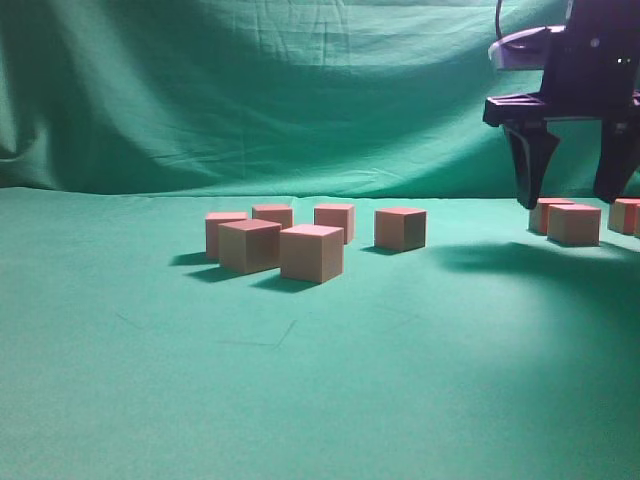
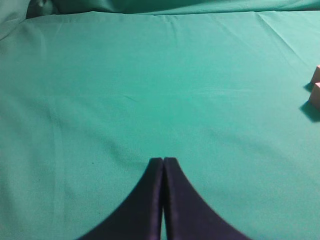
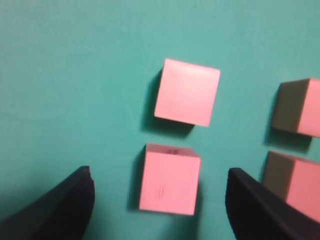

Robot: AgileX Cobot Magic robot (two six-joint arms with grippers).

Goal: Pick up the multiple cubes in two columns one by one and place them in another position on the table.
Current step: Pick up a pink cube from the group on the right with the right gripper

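The green cloth tabletop (image 1: 200, 400) is bare nearest the exterior camera. Farther back, a group of six cubes (image 1: 311, 252) sits near the middle of the view; taking its front cube as the landmark, one cube touches or nearly touches it on the left and slightly behind, three more stand in a row behind it, and another stands apart to the right and behind. Well to the right of that landmark, near the picture's edge, is a second set of cubes (image 1: 573, 224), of which four show in this view, one cut off by the edge. The right hand (image 1: 574, 195) hangs above this set with its dark fingers spread wide and nothing between them, the tips just above the cube tops. From the right wrist camera, one pink-topped cube (image 3: 169, 185) lies between the spread fingers without touching either, a second lies just beyond it with a narrow gap, and two more sit beside these at the right edge. The left hand (image 2: 163, 162) is closed, its two fingers pressed together over bare cloth, with the corners of two cubes (image 2: 315, 87) at the right edge of its view. Behind everything hangs a green cloth backdrop (image 1: 250, 90).
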